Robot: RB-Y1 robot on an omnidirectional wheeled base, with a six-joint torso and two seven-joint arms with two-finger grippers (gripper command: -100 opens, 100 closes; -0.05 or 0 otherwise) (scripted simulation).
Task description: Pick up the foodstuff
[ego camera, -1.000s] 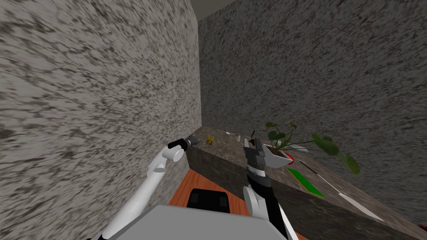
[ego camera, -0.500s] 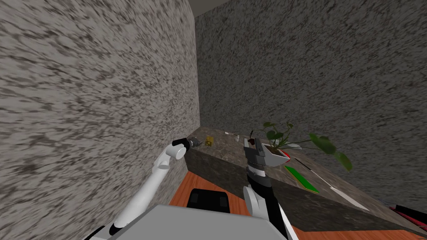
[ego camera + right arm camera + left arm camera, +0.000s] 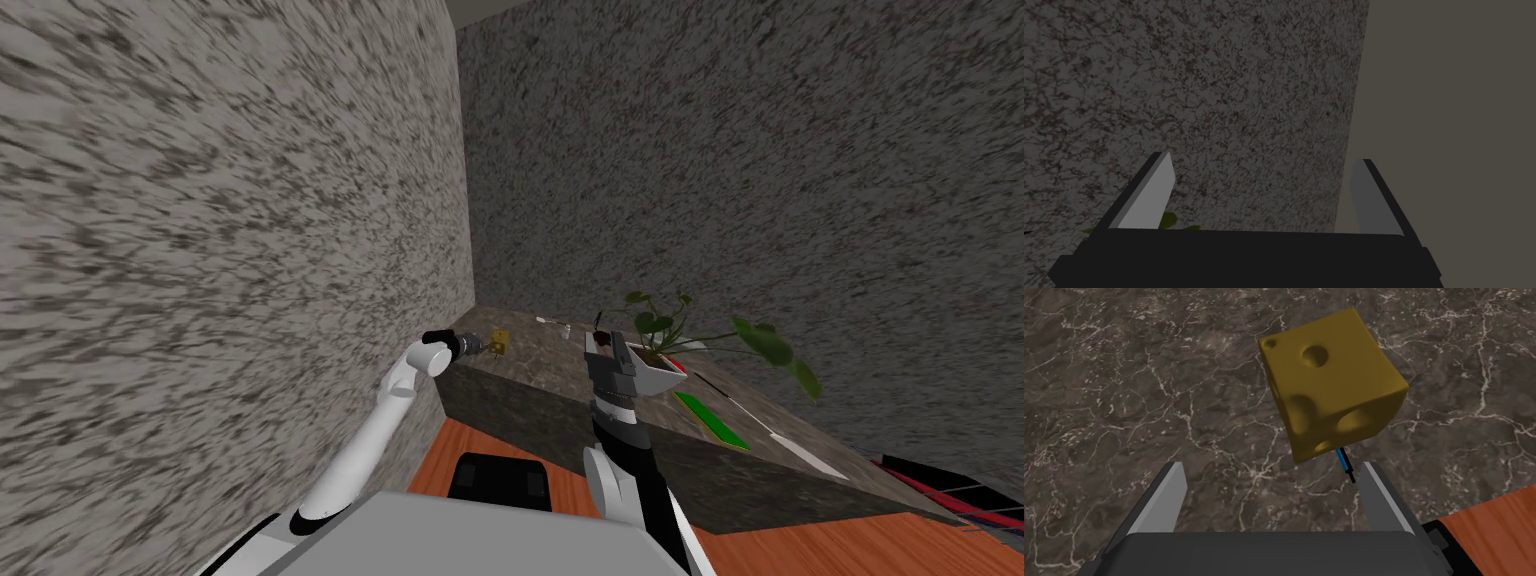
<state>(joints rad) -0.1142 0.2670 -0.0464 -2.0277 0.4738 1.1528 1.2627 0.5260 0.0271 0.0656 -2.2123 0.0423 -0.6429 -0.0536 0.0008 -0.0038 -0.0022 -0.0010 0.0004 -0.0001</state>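
Two speckled grey walls (image 3: 200, 250) meet in a corner, and a long dark marbled counter (image 3: 540, 405) runs out from that corner along the farther wall. Reddish wooden floor (image 3: 465, 450) shows in front of it. Partway along the counter stands a leafy green plant (image 3: 690, 325) in a white pot (image 3: 655, 378), its stems leaning out over the top. Just beyond the pot a flat green strip (image 3: 712, 418) lies on the surface, with a long pale strip (image 3: 800, 455) beside it.

The right arm is raised in front of the pot with the right hand (image 3: 608, 345) pointing upward. From its wrist the right hand (image 3: 1264, 159) has its two blades wide apart with nothing between them.

The left arm reaches to the corner end of the counter, close to the side wall, and the left hand (image 3: 478, 343) hovers low over the marble. The left hand (image 3: 1272, 468) is spread apart and empty.

The foodstuff is a yellow cheese cube (image 3: 499, 341) with round holes, on the counter near that corner end. Seen from the left wrist, the cheese cube (image 3: 1331, 383) sits just past the fingertips, nearer one blade than the other, not between them. A thin blue and black stick (image 3: 1345, 465) pokes out from under it
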